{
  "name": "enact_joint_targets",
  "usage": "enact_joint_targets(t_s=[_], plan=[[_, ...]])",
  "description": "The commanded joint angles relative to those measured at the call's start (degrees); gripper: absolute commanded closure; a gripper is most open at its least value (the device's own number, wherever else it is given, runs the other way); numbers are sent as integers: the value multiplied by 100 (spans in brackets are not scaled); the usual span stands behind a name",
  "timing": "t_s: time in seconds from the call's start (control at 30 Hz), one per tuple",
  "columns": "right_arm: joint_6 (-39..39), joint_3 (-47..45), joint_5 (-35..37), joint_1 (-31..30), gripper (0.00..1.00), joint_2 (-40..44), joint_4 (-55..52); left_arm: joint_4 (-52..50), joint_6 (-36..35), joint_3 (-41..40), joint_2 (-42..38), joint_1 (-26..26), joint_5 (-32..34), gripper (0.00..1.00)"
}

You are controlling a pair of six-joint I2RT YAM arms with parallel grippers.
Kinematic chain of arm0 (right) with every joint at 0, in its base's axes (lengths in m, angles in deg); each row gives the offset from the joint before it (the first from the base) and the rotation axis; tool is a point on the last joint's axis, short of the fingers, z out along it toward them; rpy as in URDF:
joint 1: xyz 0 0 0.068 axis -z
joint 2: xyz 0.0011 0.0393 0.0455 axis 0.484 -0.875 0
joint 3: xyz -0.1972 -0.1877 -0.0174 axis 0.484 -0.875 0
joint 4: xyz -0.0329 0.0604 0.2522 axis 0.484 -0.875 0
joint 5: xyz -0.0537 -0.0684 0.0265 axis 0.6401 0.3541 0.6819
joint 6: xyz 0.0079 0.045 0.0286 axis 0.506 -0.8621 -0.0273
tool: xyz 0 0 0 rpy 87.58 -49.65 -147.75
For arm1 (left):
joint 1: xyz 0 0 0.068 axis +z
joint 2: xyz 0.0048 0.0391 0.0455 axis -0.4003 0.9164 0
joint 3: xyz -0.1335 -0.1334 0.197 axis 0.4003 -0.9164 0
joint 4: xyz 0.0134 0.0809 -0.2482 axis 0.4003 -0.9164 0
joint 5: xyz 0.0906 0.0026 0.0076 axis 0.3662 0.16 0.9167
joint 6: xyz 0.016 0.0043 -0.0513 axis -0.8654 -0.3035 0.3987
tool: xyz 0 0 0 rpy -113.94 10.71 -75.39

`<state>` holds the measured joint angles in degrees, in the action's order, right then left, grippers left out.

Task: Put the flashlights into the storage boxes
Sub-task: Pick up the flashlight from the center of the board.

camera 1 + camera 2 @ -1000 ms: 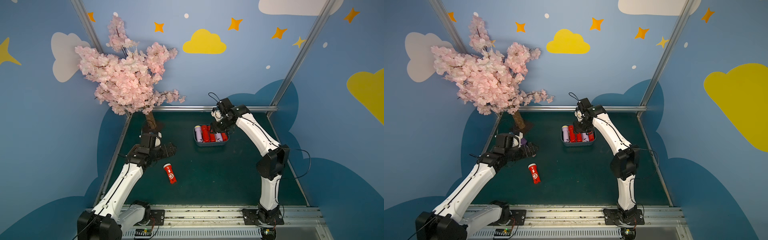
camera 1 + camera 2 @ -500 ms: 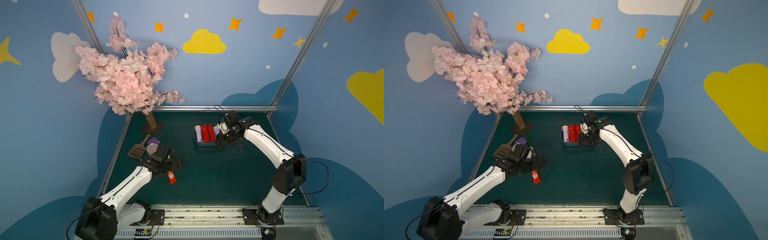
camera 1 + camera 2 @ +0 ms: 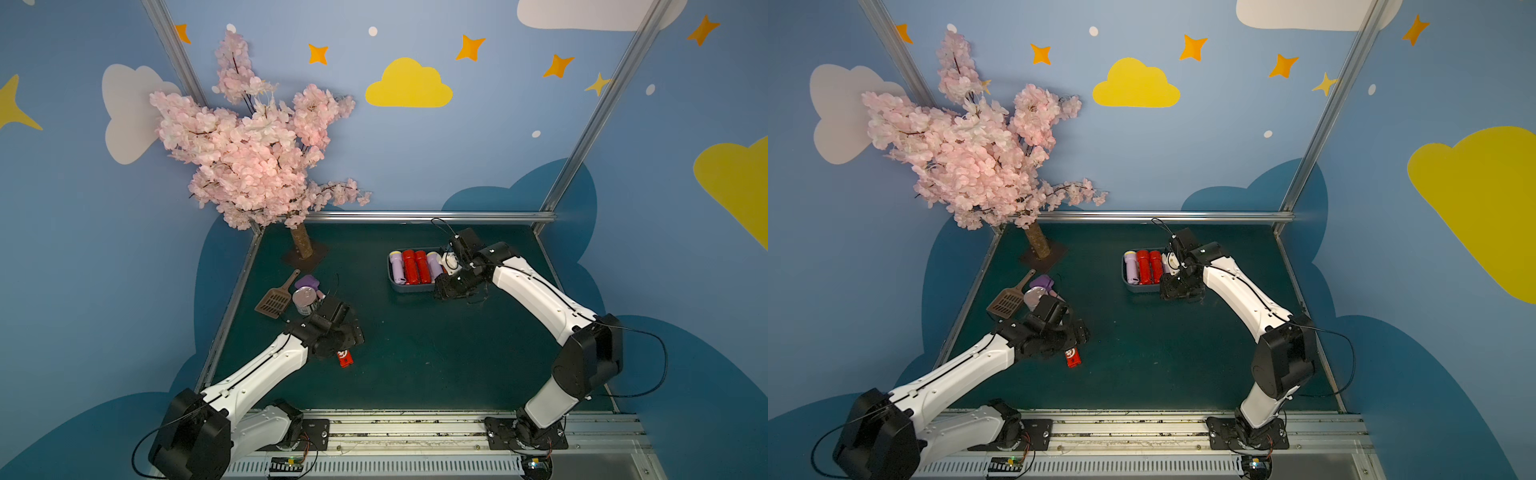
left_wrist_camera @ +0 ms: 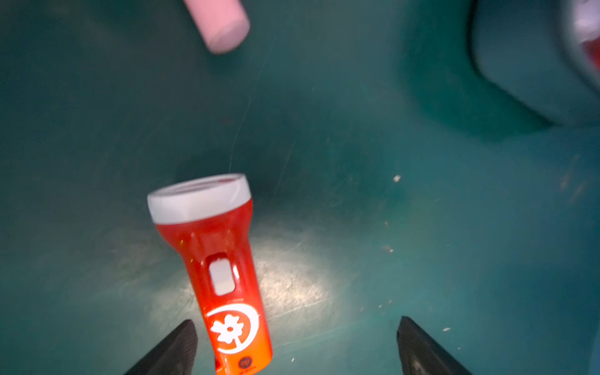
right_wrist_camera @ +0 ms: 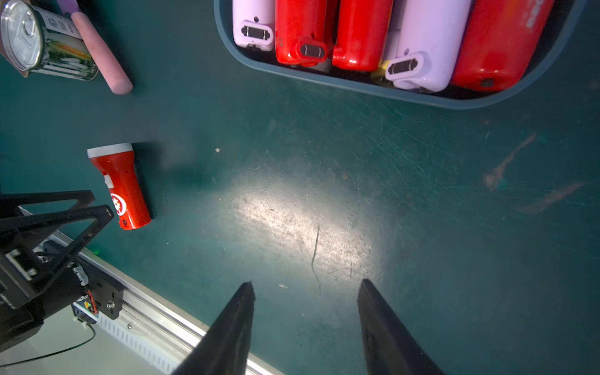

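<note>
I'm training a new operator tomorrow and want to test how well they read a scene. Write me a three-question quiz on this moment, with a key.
1. True or false: the left gripper is shut on the loose red flashlight.
2. Where do the lavender flashlights lie? A: in the slate-blue tub; B: beside the tin can; C: under the tree.
3. Fill in: the right gripper holds nothing, and its fingers stand ___.

Key: 1 false, its fingers are spread on either side of the flashlight's tail; 2 A; 3 open.
</note>
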<state>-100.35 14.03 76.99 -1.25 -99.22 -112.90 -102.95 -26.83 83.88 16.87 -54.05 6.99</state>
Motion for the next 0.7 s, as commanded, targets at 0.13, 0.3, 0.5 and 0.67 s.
enact_joint_targets(t_s=[0.13, 0.3, 0.5, 0.67], plan=[[161, -43, -202, 13, 47, 153, 61, -496, 580, -74, 55, -359, 597, 5], [100, -43, -395, 35, 48, 96, 59, -512, 674, -81, 274, -379, 744, 5], [86, -66, -444, 38, 48, 89, 51, -552, 648, -12, 539, -387, 908, 7], [89, -62, -397, 62, 48, 88, 51, -482, 621, 47, 707, -382, 985, 13]])
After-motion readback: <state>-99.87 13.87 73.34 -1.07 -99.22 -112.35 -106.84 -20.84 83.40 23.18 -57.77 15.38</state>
